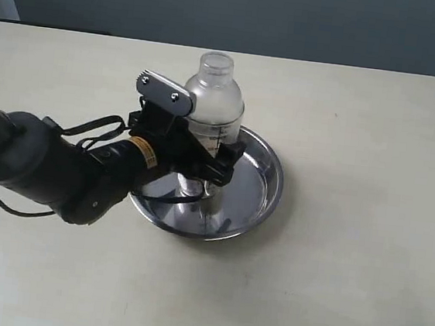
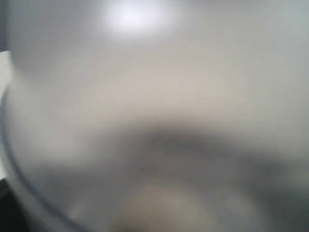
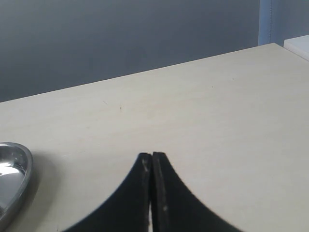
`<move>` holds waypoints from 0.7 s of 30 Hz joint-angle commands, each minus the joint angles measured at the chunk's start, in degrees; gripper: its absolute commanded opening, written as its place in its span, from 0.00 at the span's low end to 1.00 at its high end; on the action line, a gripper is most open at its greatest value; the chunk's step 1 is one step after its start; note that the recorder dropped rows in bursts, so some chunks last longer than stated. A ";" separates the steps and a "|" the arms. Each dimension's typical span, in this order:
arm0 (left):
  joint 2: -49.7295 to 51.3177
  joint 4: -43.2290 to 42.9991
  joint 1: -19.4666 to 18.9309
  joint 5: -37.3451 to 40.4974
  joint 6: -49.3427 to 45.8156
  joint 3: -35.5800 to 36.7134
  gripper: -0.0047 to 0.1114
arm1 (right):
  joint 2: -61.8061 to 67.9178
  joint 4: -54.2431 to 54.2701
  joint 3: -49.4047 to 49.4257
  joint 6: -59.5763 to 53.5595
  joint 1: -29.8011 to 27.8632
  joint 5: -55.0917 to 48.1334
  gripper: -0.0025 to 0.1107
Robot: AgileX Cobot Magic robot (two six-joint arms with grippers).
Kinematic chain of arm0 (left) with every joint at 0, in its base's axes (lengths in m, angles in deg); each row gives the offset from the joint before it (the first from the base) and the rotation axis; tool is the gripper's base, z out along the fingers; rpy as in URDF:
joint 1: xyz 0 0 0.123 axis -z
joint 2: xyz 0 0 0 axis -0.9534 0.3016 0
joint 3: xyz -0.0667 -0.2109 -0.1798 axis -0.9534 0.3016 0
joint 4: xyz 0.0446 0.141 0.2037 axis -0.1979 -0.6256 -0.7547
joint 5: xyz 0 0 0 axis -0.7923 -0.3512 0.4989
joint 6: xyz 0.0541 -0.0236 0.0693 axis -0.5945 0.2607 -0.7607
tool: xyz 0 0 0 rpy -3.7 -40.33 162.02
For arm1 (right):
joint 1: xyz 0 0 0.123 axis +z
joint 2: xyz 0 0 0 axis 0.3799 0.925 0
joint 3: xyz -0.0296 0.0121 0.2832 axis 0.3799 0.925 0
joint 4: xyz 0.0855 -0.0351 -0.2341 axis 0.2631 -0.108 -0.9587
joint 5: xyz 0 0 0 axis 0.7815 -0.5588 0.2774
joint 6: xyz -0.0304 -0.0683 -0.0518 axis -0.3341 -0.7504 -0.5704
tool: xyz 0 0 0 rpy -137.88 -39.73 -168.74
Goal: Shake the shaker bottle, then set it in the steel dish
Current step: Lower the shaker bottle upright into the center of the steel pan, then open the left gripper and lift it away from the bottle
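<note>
The shaker bottle [image 1: 215, 100], clear with a frosted domed top and small cap, stands upright with its base down inside the steel dish [image 1: 268, 185]. My left gripper [image 1: 218, 154] reaches in from the left and is open around the bottle's printed middle; one black finger [image 1: 230, 163] shows at the front and the other is hidden behind the bottle. The left wrist view is a grey blur filled by the shaker bottle [image 2: 154, 96] pressed close to the lens. My right gripper [image 3: 152, 156] is shut on nothing above bare table, with the steel dish's rim [image 3: 21, 166] off to one side.
The beige table [image 1: 345, 285] spreads all round the dish. Its far edge meets a dark wall [image 1: 295, 15]. The left arm's black body and cables [image 1: 53, 169] lie low over the table to the left of the dish.
</note>
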 commanded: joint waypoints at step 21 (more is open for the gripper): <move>-11.99 5.39 0.05 7.24 -3.43 5.34 0.95 | -0.28 0.00 0.12 0.01 0.07 0.60 0.02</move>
